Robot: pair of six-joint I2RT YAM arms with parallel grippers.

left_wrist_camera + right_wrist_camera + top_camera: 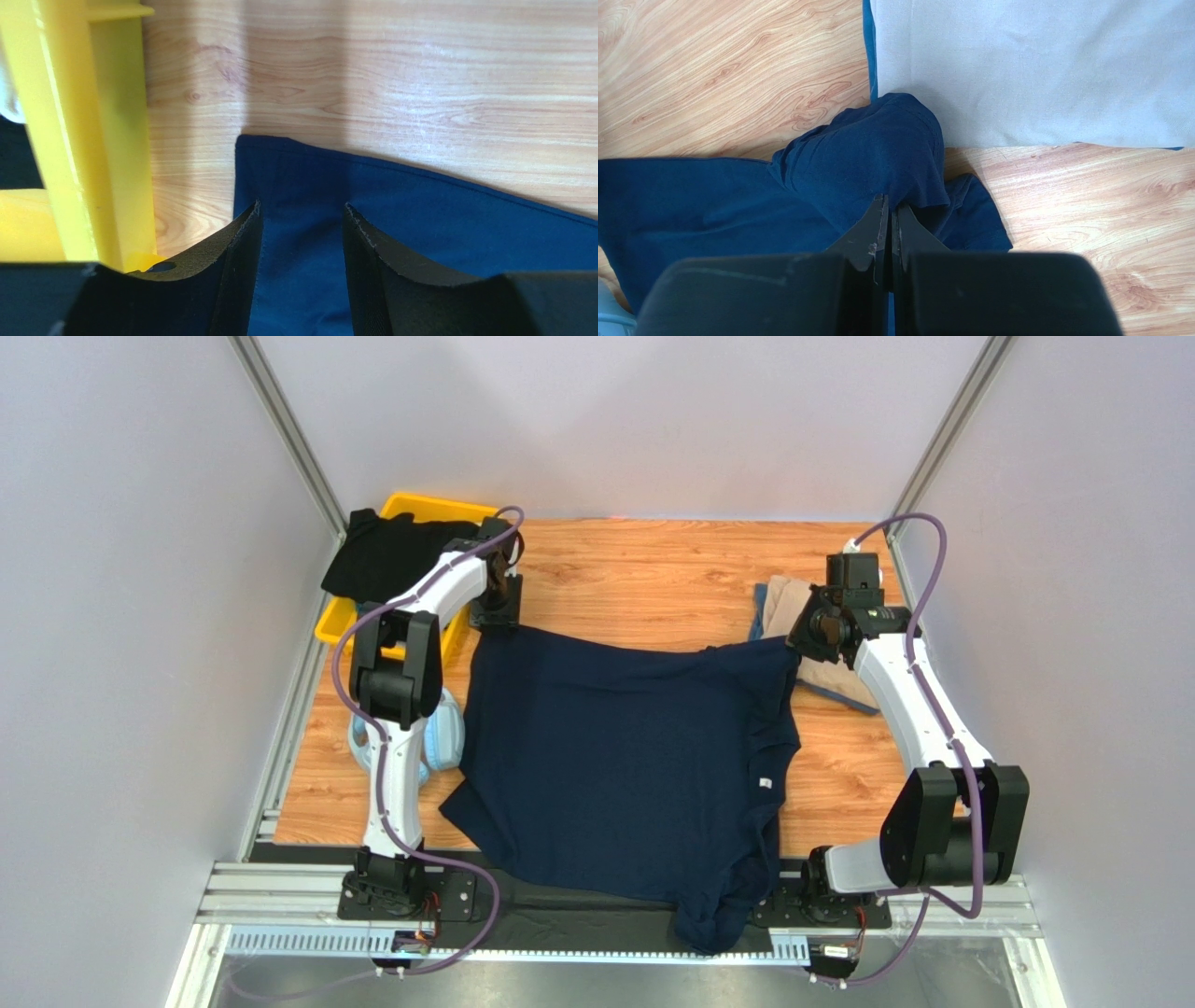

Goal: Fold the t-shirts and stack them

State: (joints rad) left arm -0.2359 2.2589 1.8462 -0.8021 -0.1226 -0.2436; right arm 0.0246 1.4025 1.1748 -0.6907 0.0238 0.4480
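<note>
A dark navy t-shirt [617,756] lies spread over the middle of the table, its lower part hanging over the near edge. My left gripper [494,612] stands open over the shirt's far left corner; in the left wrist view the navy cloth [421,231] lies flat below the gap in that gripper [302,210]. My right gripper [814,633] is shut on the shirt's far right corner, and the navy cloth [864,161] bunches up at this gripper [889,204]. A folded tan t-shirt [802,602] lies at the back right. A black t-shirt [382,553] drapes over the bin.
The yellow bin [410,507] stands at the back left, its wall [105,140] close beside my left fingers. Light blue headphones [446,735] lie by the left arm, at the shirt's left edge. The folded pale shirt [1032,70] sits just beyond my right fingertips. Grey walls enclose the table.
</note>
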